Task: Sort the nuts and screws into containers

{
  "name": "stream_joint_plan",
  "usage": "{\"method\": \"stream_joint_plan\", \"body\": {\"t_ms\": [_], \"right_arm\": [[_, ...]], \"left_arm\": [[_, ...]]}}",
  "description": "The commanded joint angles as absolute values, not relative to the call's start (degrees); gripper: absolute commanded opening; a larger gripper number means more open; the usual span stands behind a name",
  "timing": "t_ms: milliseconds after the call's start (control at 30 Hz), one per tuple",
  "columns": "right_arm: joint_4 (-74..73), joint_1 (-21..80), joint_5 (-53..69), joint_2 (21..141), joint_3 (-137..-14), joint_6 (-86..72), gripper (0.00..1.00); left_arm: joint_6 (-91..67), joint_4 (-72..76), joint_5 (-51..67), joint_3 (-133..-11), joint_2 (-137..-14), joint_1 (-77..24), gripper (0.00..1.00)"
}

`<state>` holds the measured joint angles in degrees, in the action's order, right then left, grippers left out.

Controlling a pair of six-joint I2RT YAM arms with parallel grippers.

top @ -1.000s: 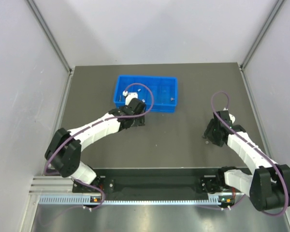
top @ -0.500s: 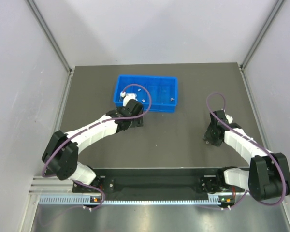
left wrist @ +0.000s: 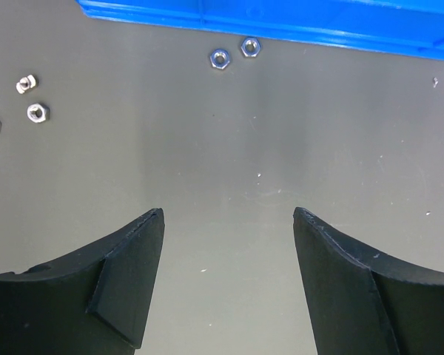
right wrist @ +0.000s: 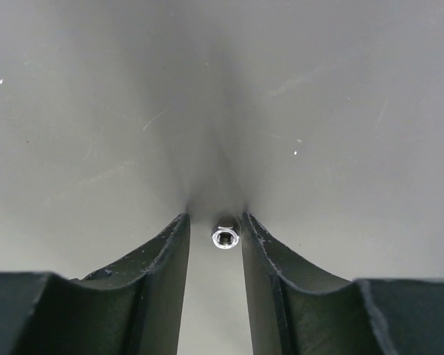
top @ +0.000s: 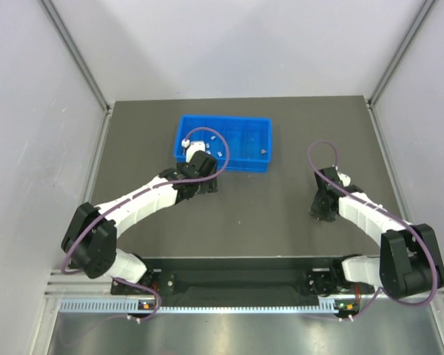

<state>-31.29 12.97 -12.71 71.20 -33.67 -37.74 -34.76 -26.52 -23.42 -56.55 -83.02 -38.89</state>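
Observation:
The blue tray of containers (top: 244,164) lies at the table's back centre, with a few silvery specks inside. In the left wrist view two nuts (left wrist: 220,58) lie just before the tray wall (left wrist: 296,18), and more nuts (left wrist: 37,112) lie at the left. My left gripper (left wrist: 228,214) (top: 205,185) hovers wide open over bare table near the tray's front. My right gripper (right wrist: 214,218) (top: 320,211) is down at the table on the right. Its jaws are narrowed around one nut (right wrist: 225,238), with a gap still showing on the nut's left side. I can make out no screws.
The dark table is bordered by grey walls left, right and behind. The arm bases and a metal rail (top: 207,303) run along the near edge. A purple cable (top: 322,151) loops above the right wrist.
My right gripper's jaws have drawn in around the nut, and that wrist has moved slightly down. The left arm has edged a little left near the tray, its jaws unchanged.

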Motion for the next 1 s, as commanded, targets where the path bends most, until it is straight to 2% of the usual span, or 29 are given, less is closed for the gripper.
{"method": "stream_joint_plan", "body": {"t_ms": [0,300,500,533,600,800,967], "right_arm": [[-32.5,14.2,-14.2,73.5,-34.5,-38.1,0.34],[-34.4,15.6,-14.1,74.4,-35.2,-38.8,0.17],[-35.6,16.3,-13.4,70.7,-35.4,-40.0,0.35],[-35.9,16.5,-13.4,70.3,-35.5,-40.0,0.42],[-36.7,16.4,-13.4,69.4,-35.9,-40.0,0.47],[-36.4,16.4,-14.0,69.4,-34.7,-40.5,0.45],[-34.1,16.4,-14.1,71.7,-33.9,-40.0,0.38]], "left_arm": [[-34.5,-25.0,-24.0,-56.0,-80.4,-38.3,0.75],[-34.6,-25.1,-24.0,-55.3,-79.2,-38.0,0.76],[-34.5,-24.8,-23.5,-54.8,-78.5,-37.7,0.77],[-34.5,-24.8,-23.4,-54.8,-78.5,-37.7,0.77],[-34.5,-24.6,-23.1,-54.6,-78.5,-37.6,0.77],[-34.5,-24.3,-22.9,-54.4,-78.5,-37.5,0.77],[-34.3,-24.0,-22.7,-54.1,-78.7,-37.4,0.77]]}}
